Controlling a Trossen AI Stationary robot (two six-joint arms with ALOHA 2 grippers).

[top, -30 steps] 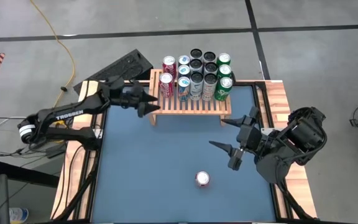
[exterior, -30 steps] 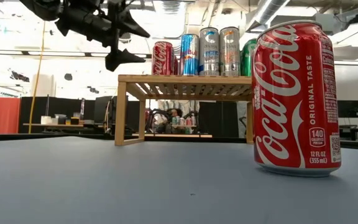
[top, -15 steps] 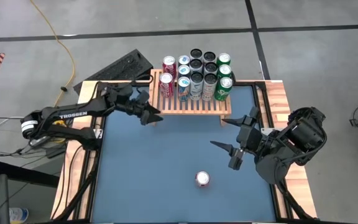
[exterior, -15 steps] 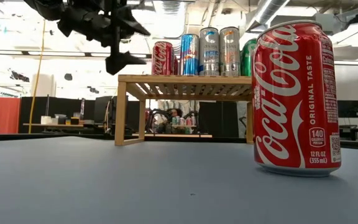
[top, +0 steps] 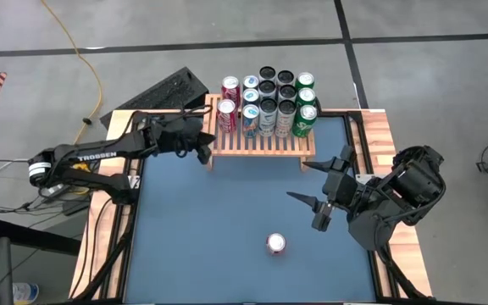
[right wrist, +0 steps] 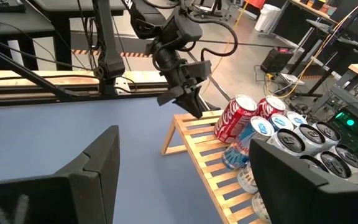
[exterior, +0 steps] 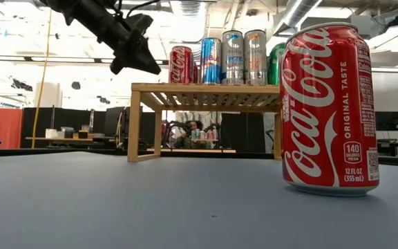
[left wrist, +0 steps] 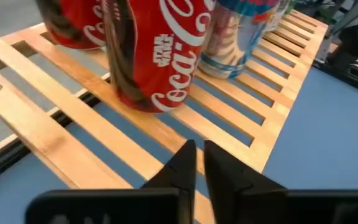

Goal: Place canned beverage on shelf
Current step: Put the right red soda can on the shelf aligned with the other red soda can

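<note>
The table (top: 227,220) is evenly and softly lit from above, and only faint shadows are cast. In the low view, the background windows are blown out, and the near red can (exterior: 329,111) is rendered sharp.

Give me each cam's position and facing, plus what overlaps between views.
High: overhead, straight down on the table; both arms, left gripper, right gripper.
Low: table height, level toward the shelf; Coca-Cola can close up, left gripper above.
Left wrist: on the left arm, facing the shelf slats; own shut fingers.
Right wrist: on the right arm, facing across the table; own open fingers.
Shared: shelf in all four; left gripper too.
</note>
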